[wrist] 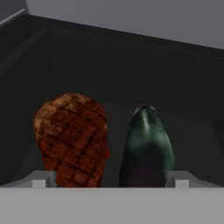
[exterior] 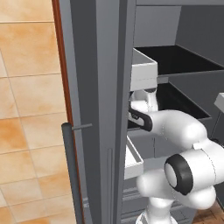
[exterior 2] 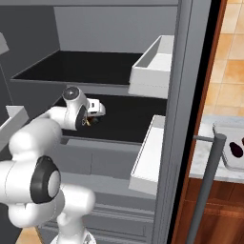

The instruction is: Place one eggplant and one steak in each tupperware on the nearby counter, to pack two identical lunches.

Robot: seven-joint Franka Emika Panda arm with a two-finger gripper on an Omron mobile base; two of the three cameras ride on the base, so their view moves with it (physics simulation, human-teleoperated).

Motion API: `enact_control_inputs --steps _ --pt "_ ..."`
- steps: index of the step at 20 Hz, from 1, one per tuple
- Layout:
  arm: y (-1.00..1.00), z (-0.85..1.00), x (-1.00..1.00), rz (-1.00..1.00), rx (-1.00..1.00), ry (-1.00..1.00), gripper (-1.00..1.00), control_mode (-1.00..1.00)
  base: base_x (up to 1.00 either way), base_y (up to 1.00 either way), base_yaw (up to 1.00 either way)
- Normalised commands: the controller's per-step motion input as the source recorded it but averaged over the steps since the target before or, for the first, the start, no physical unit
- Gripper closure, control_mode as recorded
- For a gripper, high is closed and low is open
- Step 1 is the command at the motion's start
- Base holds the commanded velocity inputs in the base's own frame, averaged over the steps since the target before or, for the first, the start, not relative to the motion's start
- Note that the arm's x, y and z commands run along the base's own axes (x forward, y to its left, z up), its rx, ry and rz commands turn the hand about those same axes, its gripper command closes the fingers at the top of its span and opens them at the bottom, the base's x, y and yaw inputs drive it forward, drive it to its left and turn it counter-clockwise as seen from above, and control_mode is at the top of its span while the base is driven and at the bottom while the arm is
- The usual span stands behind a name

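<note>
So the robot's tool (wrist: 109, 179) is reached deep onto the dark fridge shelf (wrist: 131, 87), jaws spread wide with nothing gripped, and right in front of it sit a round reddish-brown grilled steak (wrist: 72, 139) and, just beside that steak, a dark teal-green oval eggplant (wrist: 148, 146), both resting on the shelf and both between the fingertips (wrist: 40, 179). Out past the fridge door, on the white marbled tabletop (exterior 2: 202, 152), the pale grey-white rectangular tupperware (exterior 2: 224, 159) already has something dark in it, looks like the purple-black eggplant (exterior 2: 235, 148), though it's too small to be sure. Going by that, the packing looks barely half done at best, since this steak and eggplant haven't left the shelf yet.
</note>
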Motion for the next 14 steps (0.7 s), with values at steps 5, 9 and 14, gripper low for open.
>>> enact_control_inputs --steps 5,9,14 --pt "-0.19 0.04 -0.47 -0.01 -0.03 0.00 -1.00 -1.00 0.00 0.00 0.00" --pt "0.07 0.23 -0.97 0.00 -0.07 -0.05 -1.00 -1.00 0.00 0.00 0.00" --pt "0.08 0.26 -0.19 -0.04 -0.04 -0.02 -1.00 -1.00 0.00 0.00 0.00"
